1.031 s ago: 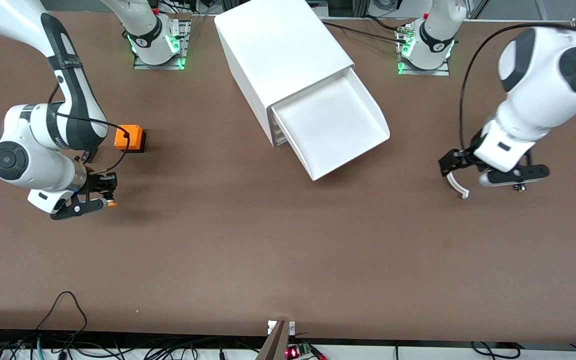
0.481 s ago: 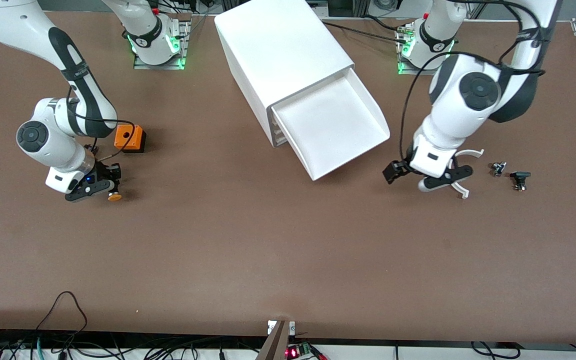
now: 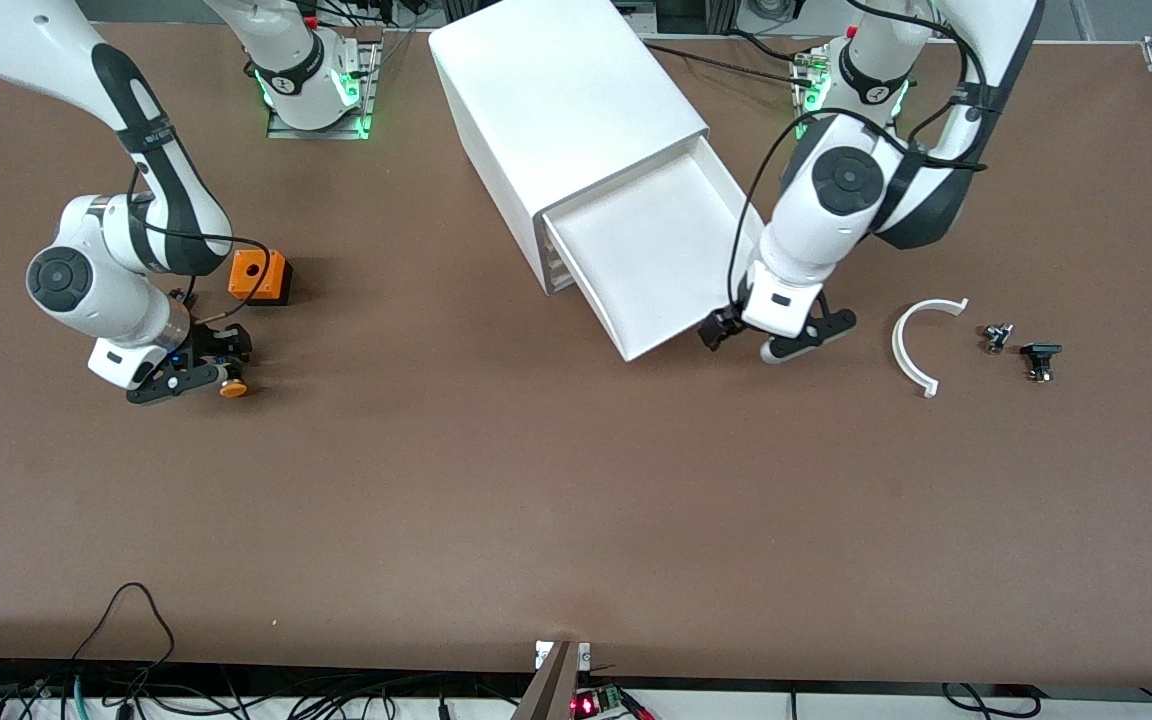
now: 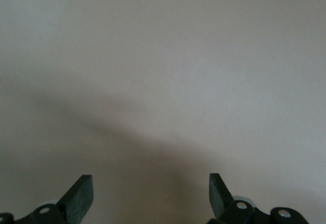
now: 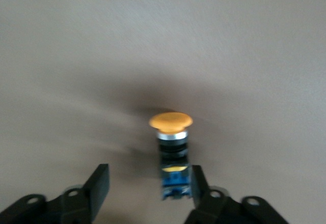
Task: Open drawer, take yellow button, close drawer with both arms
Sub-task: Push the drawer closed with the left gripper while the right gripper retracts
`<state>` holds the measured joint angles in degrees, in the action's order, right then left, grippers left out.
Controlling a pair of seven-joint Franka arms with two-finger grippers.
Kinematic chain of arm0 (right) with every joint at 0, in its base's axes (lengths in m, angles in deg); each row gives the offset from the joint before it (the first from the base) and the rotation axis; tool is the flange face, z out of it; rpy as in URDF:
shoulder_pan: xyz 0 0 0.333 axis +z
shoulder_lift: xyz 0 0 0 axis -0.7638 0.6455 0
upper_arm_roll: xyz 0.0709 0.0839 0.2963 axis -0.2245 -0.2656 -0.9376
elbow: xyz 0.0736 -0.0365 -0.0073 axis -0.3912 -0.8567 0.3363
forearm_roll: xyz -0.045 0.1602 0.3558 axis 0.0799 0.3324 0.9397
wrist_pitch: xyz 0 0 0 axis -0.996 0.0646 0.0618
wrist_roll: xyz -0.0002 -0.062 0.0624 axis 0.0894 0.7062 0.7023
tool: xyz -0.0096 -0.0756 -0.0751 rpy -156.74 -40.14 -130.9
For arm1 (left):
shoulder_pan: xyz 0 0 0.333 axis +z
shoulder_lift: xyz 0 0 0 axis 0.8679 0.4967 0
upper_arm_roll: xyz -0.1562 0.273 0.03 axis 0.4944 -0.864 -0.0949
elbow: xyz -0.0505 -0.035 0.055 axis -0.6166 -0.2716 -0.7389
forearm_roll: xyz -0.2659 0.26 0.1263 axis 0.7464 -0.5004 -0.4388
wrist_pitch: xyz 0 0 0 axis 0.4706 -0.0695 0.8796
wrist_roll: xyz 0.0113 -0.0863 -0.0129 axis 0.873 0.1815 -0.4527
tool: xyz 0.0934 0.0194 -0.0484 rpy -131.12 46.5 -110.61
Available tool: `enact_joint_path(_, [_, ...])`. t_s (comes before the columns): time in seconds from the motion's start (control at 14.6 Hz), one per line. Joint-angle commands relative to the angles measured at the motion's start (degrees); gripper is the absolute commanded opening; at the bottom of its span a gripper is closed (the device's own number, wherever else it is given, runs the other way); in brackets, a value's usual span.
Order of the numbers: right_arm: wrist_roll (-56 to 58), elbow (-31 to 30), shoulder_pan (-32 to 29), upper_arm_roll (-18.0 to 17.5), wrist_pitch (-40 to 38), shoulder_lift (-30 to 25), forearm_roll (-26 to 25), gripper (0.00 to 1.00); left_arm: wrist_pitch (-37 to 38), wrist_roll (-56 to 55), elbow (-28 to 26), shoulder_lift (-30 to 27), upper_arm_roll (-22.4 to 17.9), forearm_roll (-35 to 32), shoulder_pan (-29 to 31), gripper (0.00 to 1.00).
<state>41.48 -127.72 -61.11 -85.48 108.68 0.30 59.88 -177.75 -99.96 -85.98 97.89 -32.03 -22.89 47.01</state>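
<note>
The drawer [image 3: 656,250] is the top tray of the white cabinet [image 3: 566,100]; it stands pulled out and holds nothing. The button [image 3: 232,389] lies on the table near the right arm's end. In the right wrist view its orange cap [image 5: 170,120] points away from the hand. My right gripper [image 3: 221,366] is open around it [image 5: 150,175], and the blue body rests against one finger [image 5: 197,180]. My left gripper [image 3: 756,342] is open and empty [image 4: 148,180], raised beside the drawer's front corner toward the left arm's end.
An orange cube with a hole [image 3: 259,275] stands close to the right gripper, farther from the front camera. A white curved piece [image 3: 916,345] and two small black parts [image 3: 996,337] [image 3: 1039,360] lie toward the left arm's end.
The left arm has swung from over the curved piece and black parts to the drawer's front corner. The right gripper has shifted slightly toward the orange cube, and the button now lies between open fingers.
</note>
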Motion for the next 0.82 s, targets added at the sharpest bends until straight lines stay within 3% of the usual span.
enact_joint_path(0.0, [-8.1,9.7,-0.6,-5.8,-14.5,-1.4,0.1,1.00,-0.7,-2.4,-2.3,-1.5,3.3,-0.9,-0.1,1.00])
enact_joint_path(0.34, [-10.7,21.0,-0.6,-9.6,-28.8,-2.4,0.1,1.00,0.0,-1.6,-5.4,-3.0,9.3,-1.0,-0.1,1.00])
enact_joint_path(0.62, [-10.3,34.3,1.1,-10.2,-39.3,-2.5,-0.2,1.00,0.1,-1.6,-6.9,-3.9,15.2,-0.9,0.0,1.00])
enact_joint_path(0.76, [-10.4,38.0,3.0,-9.8,-43.8,-3.6,-0.3,1.00,0.7,-1.6,-7.4,-4.2,17.1,-0.9,0.0,1.00])
